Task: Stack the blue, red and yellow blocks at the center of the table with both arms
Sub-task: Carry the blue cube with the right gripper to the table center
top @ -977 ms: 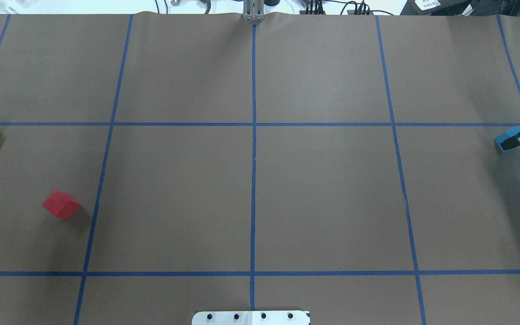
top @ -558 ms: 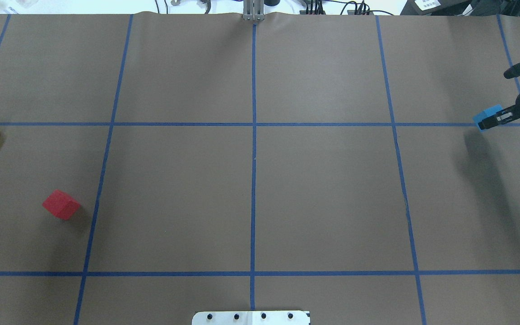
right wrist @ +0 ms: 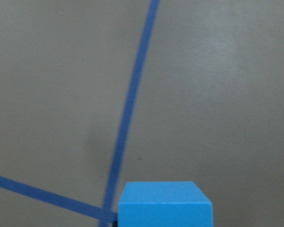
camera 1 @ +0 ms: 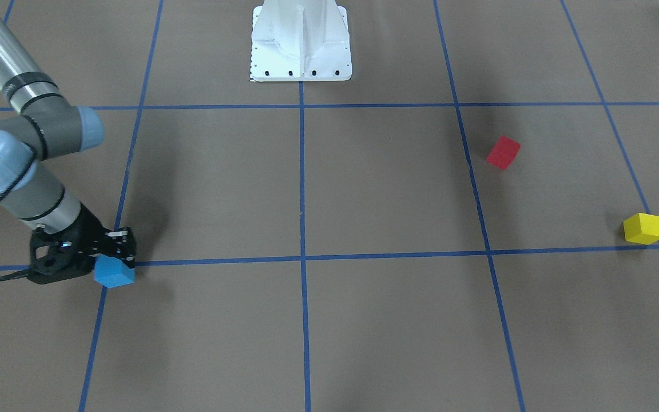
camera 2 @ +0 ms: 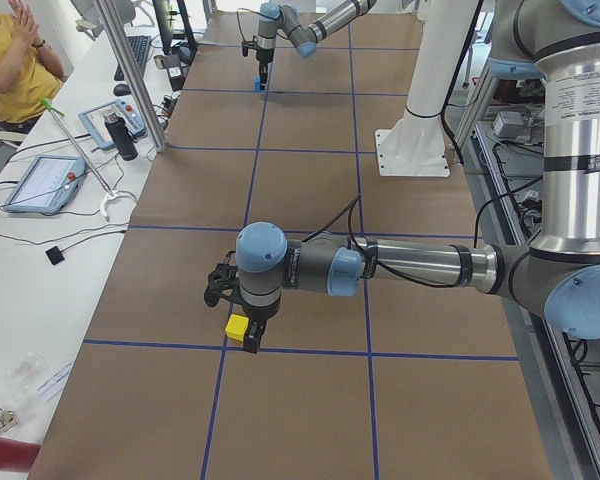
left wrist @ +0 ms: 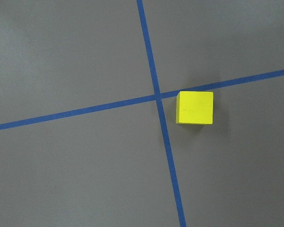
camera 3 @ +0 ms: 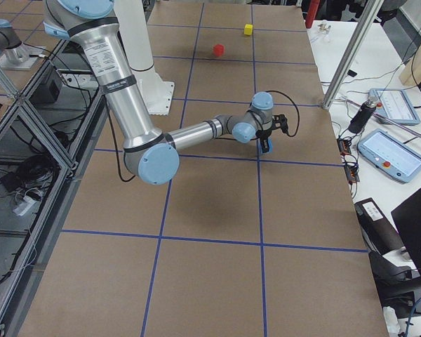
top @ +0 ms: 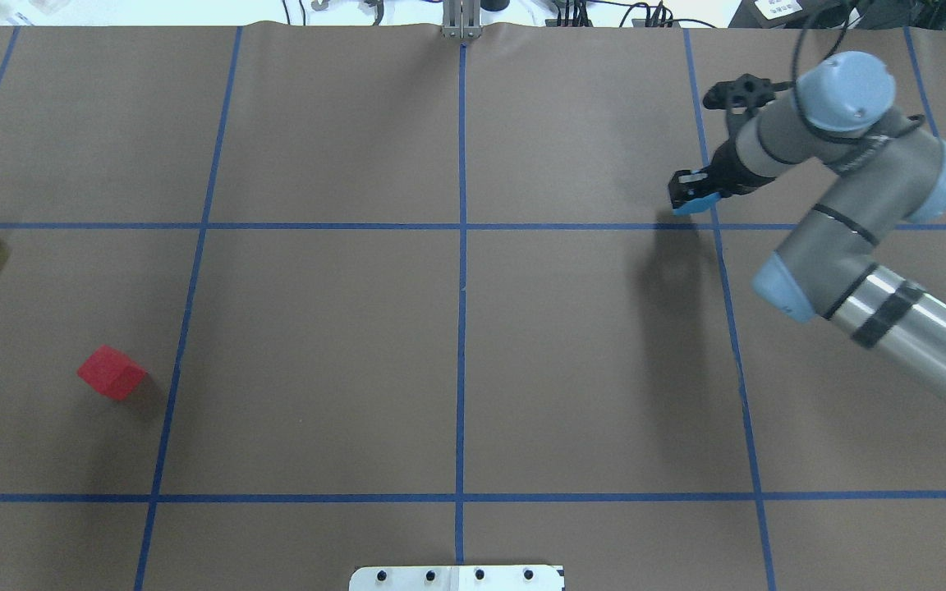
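Right arm [top: 842, 238] outstretched, jaws clamped; left arm [camera 2: 410, 265] hovers.

Opposed overhead and front views, one shared table [top: 317, 345]

- Robotics lab: silver-tube jointed left arm [camera 2: 420, 265] and matching right arm [camera 3: 196, 133], grey joints, light-blue caps, on a white metal pedestal [camera 1: 301, 40].
- Brown matte table [top: 317, 353] gridded with blue tape lines.
- White side bench [camera 2: 40, 250] with a grey tablet-like control pendant [camera 2: 40, 182] and loose cables.
- Aluminium frame post [camera 3: 351, 53].
- Person in a yellow shirt [camera 2: 15, 70] seated at the bench.
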### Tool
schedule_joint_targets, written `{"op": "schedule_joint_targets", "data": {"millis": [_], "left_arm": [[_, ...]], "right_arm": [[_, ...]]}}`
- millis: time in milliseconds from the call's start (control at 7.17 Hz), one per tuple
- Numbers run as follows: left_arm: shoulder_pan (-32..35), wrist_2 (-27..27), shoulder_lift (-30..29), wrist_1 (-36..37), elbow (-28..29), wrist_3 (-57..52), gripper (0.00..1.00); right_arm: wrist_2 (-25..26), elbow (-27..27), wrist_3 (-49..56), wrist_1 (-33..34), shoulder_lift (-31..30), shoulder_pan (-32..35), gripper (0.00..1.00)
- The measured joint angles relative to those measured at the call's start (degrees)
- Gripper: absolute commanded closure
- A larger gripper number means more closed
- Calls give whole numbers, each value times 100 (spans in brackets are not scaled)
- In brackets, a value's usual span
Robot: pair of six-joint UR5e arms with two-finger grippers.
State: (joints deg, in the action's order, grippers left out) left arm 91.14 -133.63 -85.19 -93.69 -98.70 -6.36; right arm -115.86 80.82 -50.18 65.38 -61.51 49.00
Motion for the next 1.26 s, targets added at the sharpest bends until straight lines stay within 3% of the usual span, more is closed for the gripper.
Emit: {"op": "schedule_joint_targets", "data": {"millis": [140, 419, 558, 698, 837, 977, 1256], "left_arm": [[0, 2, -1, 0, 0, 2, 0], [0, -2, 1, 2, 0, 3, 0], [0, -4, 2, 5, 1, 3, 0], [0, -5, 2, 7, 8, 3, 0], [0, -3, 5, 9, 13, 3, 0], [0, -1, 11, 9, 15, 3, 0], [0, -4, 17, 9, 16, 3, 0]], "right_arm": [[347, -33, -646, 667, 663, -407, 100], [899, -292, -1660, 1203, 1613, -1118, 97], [1080, -532, -1950, 1312, 1999, -1389, 76], [1209, -718, -2120, 1385, 2267, -1592, 69], [1294, -801, -2223, 1417, 2384, -1743, 50], [1362, -833, -2304, 1428, 2423, -1850, 1], [1586, -851, -2359, 1428, 2426, -2001, 0]]}}
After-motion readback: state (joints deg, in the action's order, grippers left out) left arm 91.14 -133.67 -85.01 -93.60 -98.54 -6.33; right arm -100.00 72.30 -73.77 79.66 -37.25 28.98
